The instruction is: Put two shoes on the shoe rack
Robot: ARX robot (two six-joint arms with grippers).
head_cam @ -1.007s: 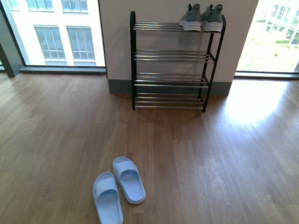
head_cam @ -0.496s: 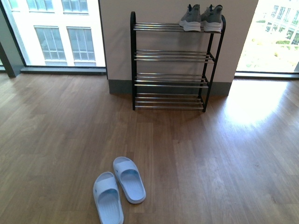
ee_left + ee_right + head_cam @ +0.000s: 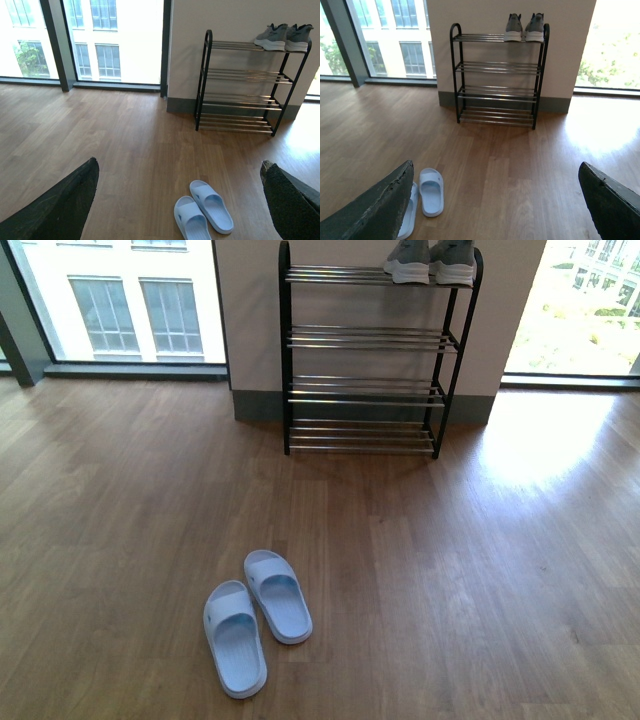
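Observation:
The two shoes, grey sneakers [image 3: 408, 262] [image 3: 452, 264] with white soles, stand side by side at the right end of the top shelf of the shoe rack [image 3: 365, 337], cut off by the front view's upper edge. The left wrist view shows them whole [image 3: 272, 37] [image 3: 298, 38] on the rack [image 3: 242, 75], as does the right wrist view [image 3: 513, 27] [image 3: 535, 28] on the rack [image 3: 497, 67]. My left gripper [image 3: 179, 167] and right gripper [image 3: 496, 167] are both open and empty, far back from the rack over the floor. Neither arm appears in the front view.
A pair of pale blue slippers [image 3: 257, 620] lies on the wooden floor between me and the rack. The rack stands against a white wall with a grey skirting [image 3: 255, 405]. Floor-to-ceiling windows [image 3: 120, 310] flank the wall on both sides.
The whole scene has slid upward in the front view, so the sneakers are now cropped at the top edge. Sneakers, rack and slippers keep their places relative to each other.

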